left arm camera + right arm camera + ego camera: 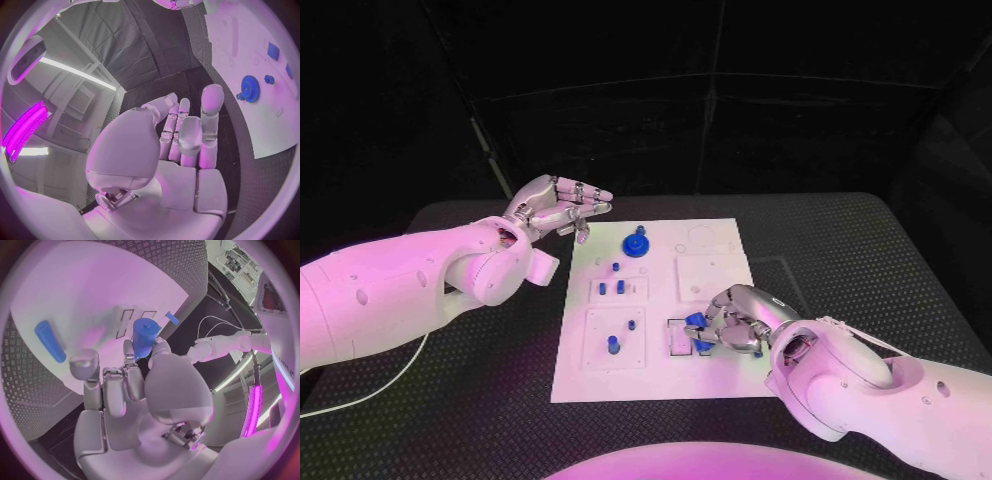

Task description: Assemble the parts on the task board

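Blue cylinder part (145,336) pinched in right hand (736,318); left hand (560,210) spread, nothing held

The white task board (711,375) lies flat in the middle of the table. A blue gear (636,246) sits near its far edge, and small blue pegs (620,288) stand in the square blocks on its left half. A blue cylinder (144,337) is pinched upright over the board, with another blue cylinder (50,341) lying flat nearby.
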Motion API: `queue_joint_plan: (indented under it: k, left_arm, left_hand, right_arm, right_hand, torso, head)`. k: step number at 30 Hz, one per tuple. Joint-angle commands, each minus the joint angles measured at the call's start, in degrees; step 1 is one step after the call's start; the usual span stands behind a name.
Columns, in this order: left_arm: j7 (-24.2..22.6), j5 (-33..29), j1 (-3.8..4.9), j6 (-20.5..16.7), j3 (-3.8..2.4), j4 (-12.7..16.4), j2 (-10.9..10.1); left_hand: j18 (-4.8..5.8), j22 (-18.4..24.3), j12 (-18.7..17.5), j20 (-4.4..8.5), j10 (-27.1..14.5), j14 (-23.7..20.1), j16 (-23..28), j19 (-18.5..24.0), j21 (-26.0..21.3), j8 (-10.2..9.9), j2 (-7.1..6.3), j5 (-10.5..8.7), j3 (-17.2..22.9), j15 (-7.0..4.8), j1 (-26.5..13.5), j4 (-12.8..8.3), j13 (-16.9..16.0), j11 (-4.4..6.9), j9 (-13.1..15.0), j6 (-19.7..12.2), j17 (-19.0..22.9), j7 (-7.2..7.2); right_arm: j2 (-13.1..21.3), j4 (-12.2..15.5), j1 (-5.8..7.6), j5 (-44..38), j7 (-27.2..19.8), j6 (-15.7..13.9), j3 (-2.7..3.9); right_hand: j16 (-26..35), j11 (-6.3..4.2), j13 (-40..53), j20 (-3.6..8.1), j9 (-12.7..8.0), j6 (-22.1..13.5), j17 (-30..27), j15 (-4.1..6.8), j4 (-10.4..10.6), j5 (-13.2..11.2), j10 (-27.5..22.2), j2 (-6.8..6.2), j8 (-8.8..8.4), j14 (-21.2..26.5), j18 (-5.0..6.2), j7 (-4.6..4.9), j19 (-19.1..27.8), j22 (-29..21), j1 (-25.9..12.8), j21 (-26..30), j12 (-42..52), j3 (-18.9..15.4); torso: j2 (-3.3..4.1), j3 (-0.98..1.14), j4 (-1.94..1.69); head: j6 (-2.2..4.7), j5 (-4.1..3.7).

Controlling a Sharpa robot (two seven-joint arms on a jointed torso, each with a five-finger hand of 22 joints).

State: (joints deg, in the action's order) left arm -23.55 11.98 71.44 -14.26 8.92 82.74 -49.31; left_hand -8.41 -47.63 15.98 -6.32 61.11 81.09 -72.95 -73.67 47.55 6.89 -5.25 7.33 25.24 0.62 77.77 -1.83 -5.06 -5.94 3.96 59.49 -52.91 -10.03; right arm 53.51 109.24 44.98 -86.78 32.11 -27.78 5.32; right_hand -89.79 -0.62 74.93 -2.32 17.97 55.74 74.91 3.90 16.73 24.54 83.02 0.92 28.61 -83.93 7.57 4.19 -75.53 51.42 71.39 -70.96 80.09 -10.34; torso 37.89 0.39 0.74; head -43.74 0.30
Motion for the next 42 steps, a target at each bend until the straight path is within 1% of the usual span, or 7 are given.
queue_joint_plan:
  k: [1, 8, 13, 22, 30, 37, 42]
  left_arm:
    - [-0.22, -0.21, 0.06, 0.61, -0.04, 0.2, 0.1]
    - [-0.17, -0.21, 0.07, 0.67, -0.04, 0.3, 0.19]
    - [-0.15, -0.21, 0.08, 0.67, -0.04, 0.34, 0.18]
    - [-0.13, -0.21, 0.09, 0.7, -0.04, 0.32, 0.19]
    - [-0.08, -0.21, 0.09, 0.67, -0.04, 0.29, 0.19]
    - [-0.09, -0.21, 0.09, 0.69, -0.04, 0.29, 0.16]
    - [-0.09, -0.21, 0.09, 0.73, -0.04, 0.27, 0.14]
  left_hand:
    - [-0.88, 0.06, 0.28, 0.01, -0.46, -0.33, 0.03, 0.26, -0.28, 0.01, -0.08, -0.23, -0.02, 0.07, -0.71, -0.06, 0.07, 0.13, -0.07, -0.3, -0.04, 0.08]
    - [-0.88, 0.04, 0.33, 0.0, -0.58, -0.35, 0.02, 0.25, -0.27, 0.04, -0.04, -0.23, -0.03, 0.07, -0.74, -0.07, 0.07, 0.14, -0.06, -0.31, -0.01, 0.12]
    - [-0.88, 0.04, 0.33, 0.0, -0.58, -0.35, 0.02, 0.25, -0.27, 0.04, -0.04, -0.23, -0.03, 0.07, -0.74, -0.07, 0.07, 0.14, -0.06, -0.31, -0.01, 0.12]
    - [-0.88, 0.04, 0.33, 0.0, -0.58, -0.35, 0.02, 0.25, -0.27, 0.04, -0.04, -0.23, -0.03, 0.07, -0.74, -0.07, 0.07, 0.14, -0.06, -0.31, -0.01, 0.12]
    - [-0.88, 0.04, 0.33, 0.0, -0.58, -0.35, 0.02, 0.25, -0.27, 0.04, -0.04, -0.23, -0.03, 0.07, -0.74, -0.07, 0.07, 0.14, -0.06, -0.31, -0.01, 0.12]
    - [-0.9, 0.08, 0.39, -0.01, -0.68, -0.36, 0.01, 0.27, -0.33, 0.05, -0.07, -0.23, -0.07, 0.07, -0.8, -0.07, 0.07, 0.13, -0.06, -0.35, 0.0, 0.1]
    - [-0.9, 0.08, 0.39, -0.01, -0.68, -0.36, 0.01, 0.27, -0.33, 0.05, -0.07, -0.23, -0.07, 0.07, -0.8, -0.07, 0.07, 0.13, -0.06, -0.35, 0.0, 0.1]
  right_arm:
    - [-0.97, -0.63, 0.07, 2.37, 0.55, 0.83, 0.02]
    - [-3.05, -2.24, 0.07, 3.45, 1.23, 2.32, 0.02]
    - [-4.02, -3.04, 0.08, 3.57, 1.5, 2.99, 0.03]
    - [-4.52, -3.95, 0.08, 2.57, 1.75, 2.47, 0.02]
    - [-4.35, -3.78, 0.08, 2.29, 1.68, 0.86, 0.02]
    - [-3.7, -2.72, 0.07, 2.05, 1.37, 0.37, 0.02]
    - [-3.34, -2.06, 0.07, 1.52, 1.03, 0.76, 0.02]
  right_hand:
    - [-0.21, -0.18, 2.29, 0.44, 2.74, 0.22, 15.09, 0.49, -0.01, -1.17, 0.15, 0.09, 0.11, -6.07, -0.89, -0.76, -0.09, 0.01, -0.95, -0.18, -0.08, -0.59]
    - [-0.21, -0.19, 1.82, 0.45, 3.36, 0.12, 15.09, 0.5, -0.02, -3.0, -0.15, 0.3, -0.05, -6.07, -0.8, -0.77, 0.17, -0.52, -1.84, 0.15, -0.66, -1.57]
    - [-0.21, -0.14, 1.63, 0.43, 4.3, 0.02, 15.07, 0.49, -0.06, -8.66, -0.31, 0.31, -0.25, -6.07, -0.73, -0.77, 0.38, -0.92, -3.0, 0.46, -1.12, -3.18]
    - [0.93, 0.55, -1.84, -0.04, 5.87, -1.8, 12.56, -0.04, 0.19, -20.7, -2.81, -5.1, -1.3, -5.47, -0.05, -0.07, 2.44, -5.31, -10.1, 3.25, -4.92, -1.92]
    - [2.48, 0.97, -5.75, -0.42, 6.5, -3.28, 9.61, -0.43, 0.29, -21.12, -5.51, -7.89, -1.75, -4.73, 0.69, 0.48, 4.42, -9.94, -12.48, 6.3, -8.86, -0.1]
    - [2.34, 0.91, -5.09, -0.45, 6.87, -3.09, 9.97, -0.42, 0.2, -20.21, -4.97, -7.39, -1.54, -4.85, 0.59, 0.4, 3.98, -9.31, -12.15, 6.09, -8.29, 0.79]
    - [1.94, 0.53, -3.74, -0.21, 7.88, -2.23, 10.84, -0.1, -0.62, -16.87, -3.86, -5.7, -0.93, -5.11, 0.37, -0.03, 3.05, -8.05, -4.89, 5.54, -7.05, 2.66]
  torso:
    - [0.06, -0.06, 0.04]
    - [0.03, -0.05, -0.01]
    - [0.01, -0.02, 0.02]
    - [-0.06, 0.01, 0.15]
    - [-0.05, 0.04, 0.13]
    - [-0.04, 0.08, 0.17]
    - [-0.04, 0.05, 0.19]
  head:
    - [-0.11, 0.1]
    - [-0.23, 0.25]
    - [-0.42, 0.48]
    - [-0.39, 0.58]
    - [-0.42, 0.59]
    - [-0.45, 0.63]
    - [-0.48, 0.56]
